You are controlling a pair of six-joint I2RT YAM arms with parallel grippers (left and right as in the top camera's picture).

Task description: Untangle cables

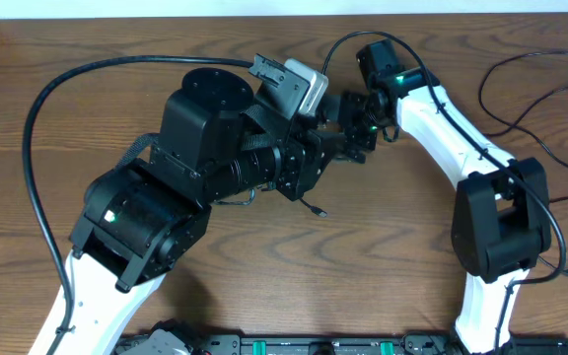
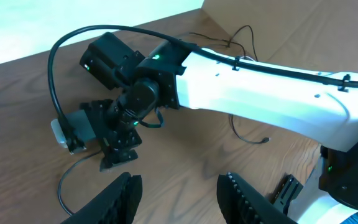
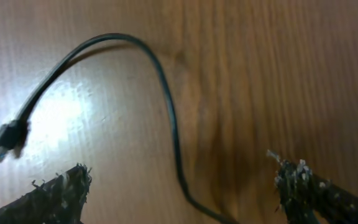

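- Where the right wrist camera looks straight down, a thin black cable (image 3: 166, 106) lies on the wood in an open arch, with its flat plug (image 3: 5, 142) at the left end and its other run leaving the bottom of the view
- The right gripper (image 3: 182, 180) hangs over it with its fingers (image 3: 67, 186) spread wide, one on each side of the cable's lower run, holding nothing
- From overhead, more loose cables (image 1: 540, 108), thin and black, loop across the far right of the table, well apart from both grippers
- A short cable end (image 1: 314, 209) pokes out from under the left arm (image 1: 185, 168) near the middle; whether it belongs to the arched cable I cannot tell
- The left gripper (image 2: 179, 193) is parted too, nothing between its pads, and it faces the right arm (image 2: 260, 93) from just beside it
- The two wrists crowd together at the middle rear, while the near middle of the table (image 1: 383, 286) is bare wood
- A thick black cable (image 1: 37, 128) fixed to the left arm sweeps out towards the left edge
- The surface is brown wood grain with a pale strip beyond its far edge
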